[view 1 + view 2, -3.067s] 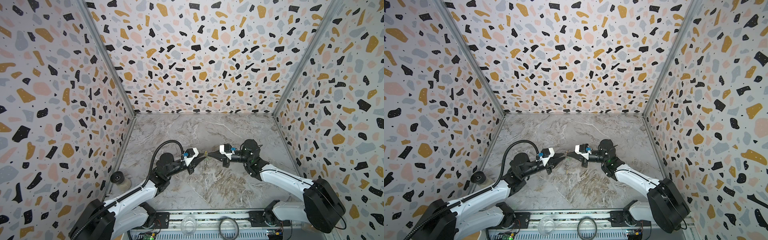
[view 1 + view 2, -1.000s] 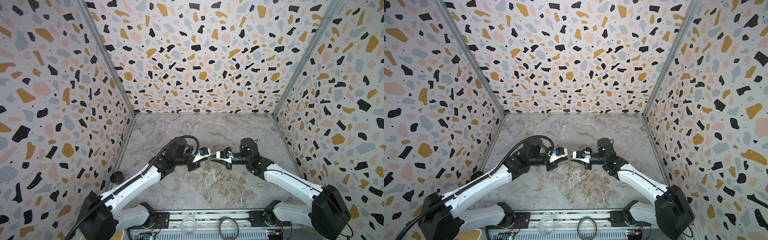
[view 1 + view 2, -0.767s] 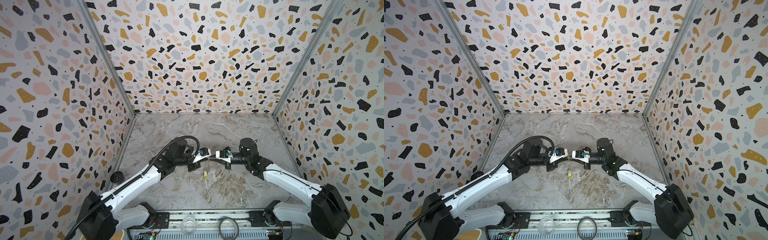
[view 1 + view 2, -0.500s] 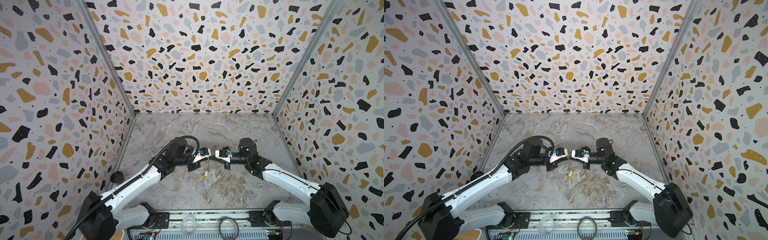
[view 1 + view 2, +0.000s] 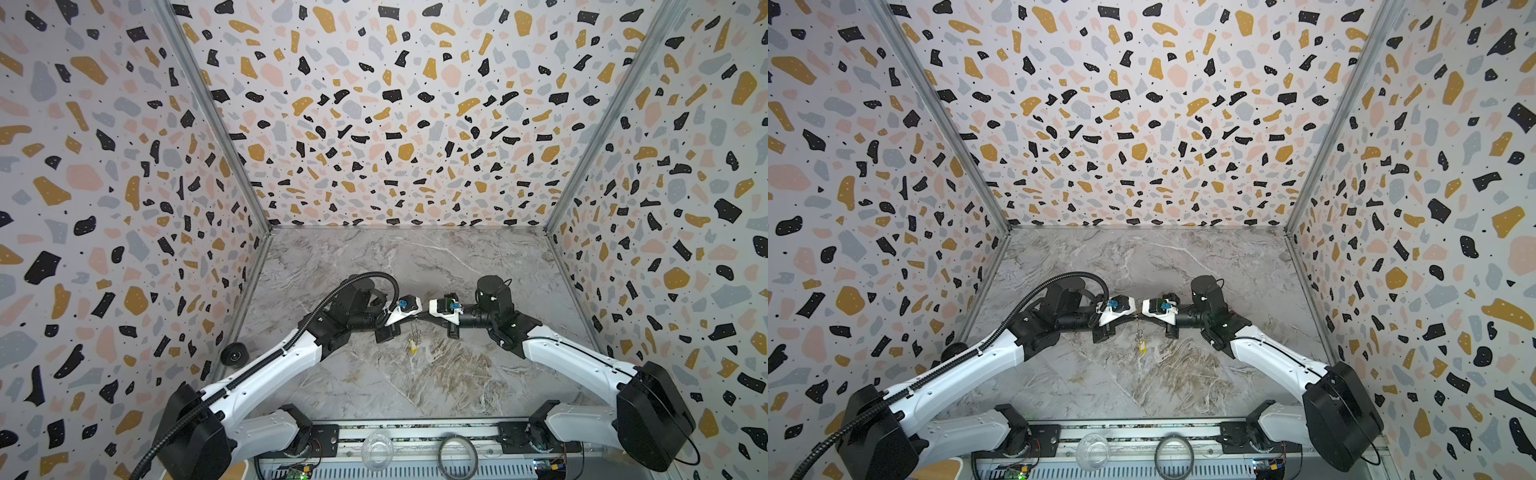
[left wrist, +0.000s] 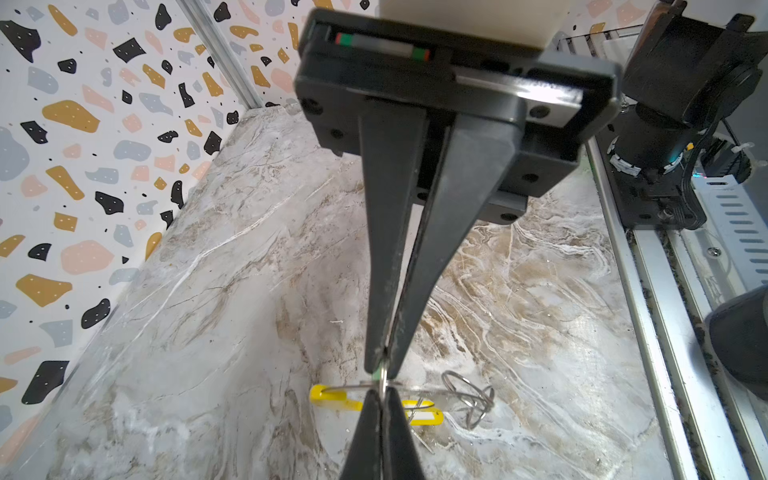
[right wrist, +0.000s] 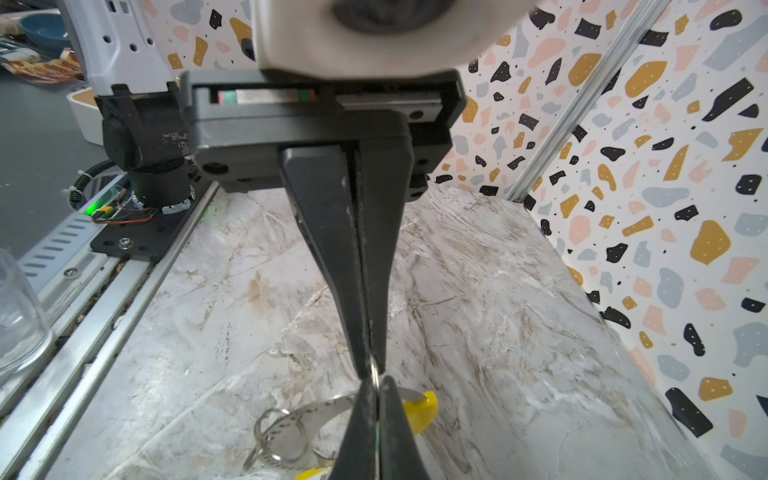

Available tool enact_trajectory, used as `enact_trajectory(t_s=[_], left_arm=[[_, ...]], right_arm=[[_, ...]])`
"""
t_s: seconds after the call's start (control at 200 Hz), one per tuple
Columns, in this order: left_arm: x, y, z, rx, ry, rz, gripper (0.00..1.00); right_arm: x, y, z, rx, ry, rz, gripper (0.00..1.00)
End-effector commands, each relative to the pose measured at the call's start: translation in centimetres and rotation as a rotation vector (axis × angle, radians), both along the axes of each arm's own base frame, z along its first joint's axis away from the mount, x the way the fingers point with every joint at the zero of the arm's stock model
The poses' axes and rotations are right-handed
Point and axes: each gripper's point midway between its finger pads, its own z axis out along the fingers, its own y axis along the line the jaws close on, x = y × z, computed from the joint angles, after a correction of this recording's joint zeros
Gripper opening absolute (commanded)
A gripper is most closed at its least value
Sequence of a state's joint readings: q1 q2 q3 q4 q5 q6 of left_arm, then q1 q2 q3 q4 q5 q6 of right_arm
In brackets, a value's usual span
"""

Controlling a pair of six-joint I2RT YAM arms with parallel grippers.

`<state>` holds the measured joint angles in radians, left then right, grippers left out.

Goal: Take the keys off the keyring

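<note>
Both grippers meet tip to tip above the middle of the marble table (image 5: 374, 386). My left gripper (image 5: 417, 319) (image 6: 380, 401) and my right gripper (image 5: 424, 319) (image 7: 376, 384) are each shut on the thin silvery keyring (image 6: 385, 377) (image 7: 374, 369). A thin green sliver (image 7: 377, 432) shows between the right gripper's fingers. The rest of the keyring hangs below them, with its yellow sleeve (image 6: 326, 394) (image 7: 424, 409). Small split rings (image 6: 469, 395) (image 7: 274, 432) and a key with a yellow tag (image 5: 412, 347) (image 5: 1142, 347) (image 6: 424, 415) dangle from it well above the table.
A clear glass cup (image 5: 377, 451) and a darker thick ring (image 5: 458, 453) sit on the front rail. A black wheel (image 5: 234, 355) lies by the left wall. Terrazzo-patterned walls close in the left, back and right sides.
My right gripper has slid left to meet the left gripper's tips and has shut. The left arm has turned and shut its gripper, then held still, and the hanging keys have barely swung.
</note>
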<state>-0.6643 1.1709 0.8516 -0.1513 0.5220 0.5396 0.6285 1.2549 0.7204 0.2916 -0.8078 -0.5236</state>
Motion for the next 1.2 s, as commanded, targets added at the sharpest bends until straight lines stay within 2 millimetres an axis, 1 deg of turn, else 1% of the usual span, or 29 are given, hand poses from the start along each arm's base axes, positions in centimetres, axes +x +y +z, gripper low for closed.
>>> enact_trajectory(t_s=[0.0,0.065,0.1,0.13,0.18,0.235,0.33,0.345,0.39,0.536,0.646,0.781,0.941,1.196], left_arm=[[-0.2,-0.7,1.8,-0.051,-0.055,-0.035,0.0],[-0.1,-0.6,1.8,-0.055,-0.063,-0.022,0.0],[0.1,-0.4,2.0,-0.06,-0.069,-0.006,0.09],[0.2,-0.2,2.0,-0.071,-0.069,0.014,0.14],[0.3,0.1,2.3,-0.099,-0.073,0.034,0.19],[0.3,0.4,2.8,-0.151,-0.074,0.047,0.21],[-0.1,0.7,4.1,-0.265,-0.101,0.066,0.21],[-0.2,0.9,4.0,-0.274,-0.099,0.069,0.21],[-0.3,1.0,4.8,-0.331,-0.119,0.08,0.21],[-0.9,1.6,5.3,-0.426,-0.122,0.101,0.21],[-1.2,1.6,5.2,-0.458,-0.104,0.095,0.21],[-1.5,1.6,5.6,-0.498,-0.099,0.087,0.2],[-1.5,1.2,5.2,-0.492,-0.075,0.067,0.2],[-1.3,0.4,5.3,-0.496,-0.061,0.035,0.18]], right_arm=[[0.0,0.4,1.5,0.029,-0.02,0.014,0.0],[-0.1,0.3,1.9,0.043,-0.03,0.01,0.0],[-0.1,0.2,2.2,0.056,-0.033,0.004,0.0],[-0.1,0.1,2.4,0.067,-0.036,-0.001,0.0],[-0.1,-0.1,2.7,0.091,-0.033,-0.008,0.0],[-0.1,-0.2,2.9,0.112,-0.028,-0.009,0.0],[-0.3,-0.3,3.4,0.148,-0.013,-0.003,0.0],[-0.4,-0.3,3.4,0.153,-0.012,0.002,0.0],[-0.5,-0.3,3.7,0.172,-0.008,0.008,0.0],[-0.8,-0.8,4.5,0.231,-0.003,0.019,0.0],[-1.0,-0.9,4.7,0.248,0.003,0.035,0.0],[-1.1,-0.8,4.8,0.254,0.009,0.052,0.0],[-1.4,-0.7,5.2,0.273,0.009,0.074,0.0],[-1.4,-0.6,5.1,0.272,0.025,0.08,0.0]])
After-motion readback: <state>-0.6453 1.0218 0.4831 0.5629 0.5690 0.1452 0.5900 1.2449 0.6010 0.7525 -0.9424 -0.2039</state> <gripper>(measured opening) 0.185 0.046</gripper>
